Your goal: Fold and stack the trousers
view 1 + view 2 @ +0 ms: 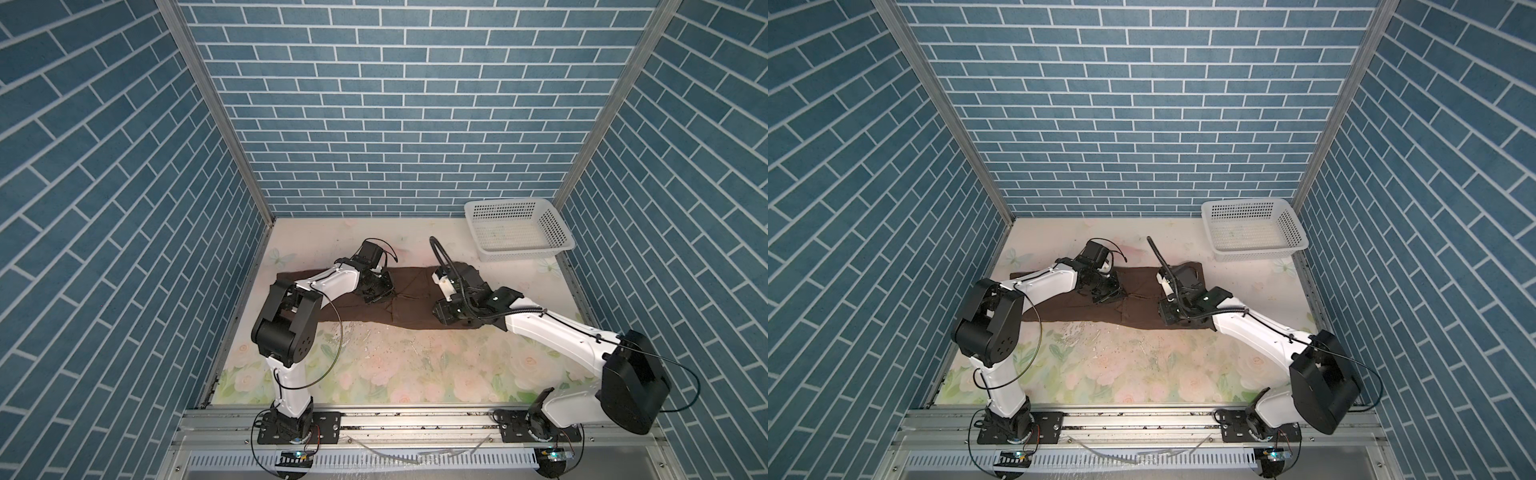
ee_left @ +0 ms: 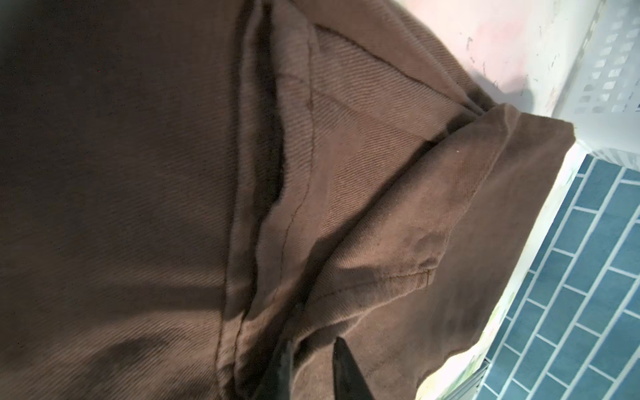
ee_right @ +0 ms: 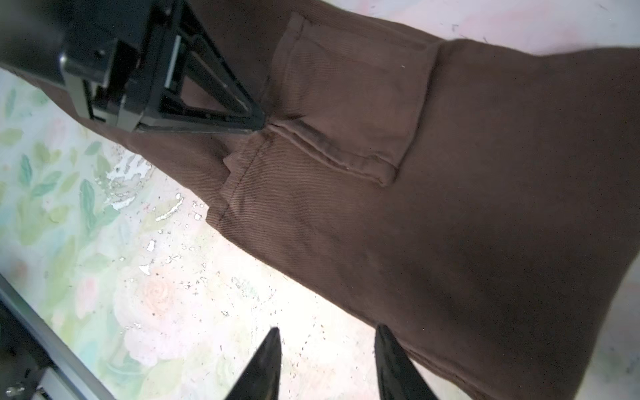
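Lying flat for folding, the trousers span the desk; left gripper jaws narrowed at a crease, hold unclear; right gripper jaws open, empty.

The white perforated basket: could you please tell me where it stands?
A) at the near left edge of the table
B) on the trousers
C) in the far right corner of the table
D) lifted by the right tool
C: in both top views the white perforated basket sits in the far right corner of the table, beyond the trousers.
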Motion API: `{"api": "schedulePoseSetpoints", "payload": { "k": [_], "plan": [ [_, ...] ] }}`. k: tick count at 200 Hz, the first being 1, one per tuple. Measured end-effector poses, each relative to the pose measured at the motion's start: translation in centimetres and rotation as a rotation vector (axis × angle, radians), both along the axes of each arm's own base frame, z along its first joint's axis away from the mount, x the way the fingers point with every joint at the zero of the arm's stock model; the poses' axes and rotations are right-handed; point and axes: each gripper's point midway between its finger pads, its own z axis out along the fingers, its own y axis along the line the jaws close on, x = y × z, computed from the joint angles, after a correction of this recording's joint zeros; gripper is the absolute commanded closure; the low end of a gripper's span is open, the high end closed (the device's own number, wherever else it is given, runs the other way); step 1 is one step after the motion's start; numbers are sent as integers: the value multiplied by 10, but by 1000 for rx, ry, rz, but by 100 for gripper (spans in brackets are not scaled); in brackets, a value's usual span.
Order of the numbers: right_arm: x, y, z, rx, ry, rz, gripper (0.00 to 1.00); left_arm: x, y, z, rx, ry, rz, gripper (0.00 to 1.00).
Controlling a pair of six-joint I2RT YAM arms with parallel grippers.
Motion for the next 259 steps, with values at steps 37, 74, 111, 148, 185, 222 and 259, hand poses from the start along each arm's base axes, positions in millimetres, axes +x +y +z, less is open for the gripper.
{"api": "schedulePoseSetpoints", "payload": {
  "k": [37, 74, 111, 148, 185, 222, 259],
  "plan": [
    [-1, 40, -17, -70, 1, 92, 47, 1, 3, -4, -11, 4, 0, 86],
    [-6, 73, -31, -94, 13, 162, 46, -3, 26, -16, -18, 34, 52, 82],
    [-16, 93, -53, -115, 49, 219, 40, -3, 43, -14, -31, 34, 92, 79],
    [-14, 96, -75, -146, 78, 220, 56, -4, 53, -13, -46, 27, 118, 79],
    [-3, 94, -78, -127, 85, 171, 100, -7, 58, -18, -43, 41, 129, 79],
    [14, 88, -52, -27, 110, 123, 100, -10, 59, -12, -29, 27, 118, 76],
    [38, 78, 12, 205, 123, 58, 100, -12, 51, 2, -20, -21, 84, 68]
  ]
}}
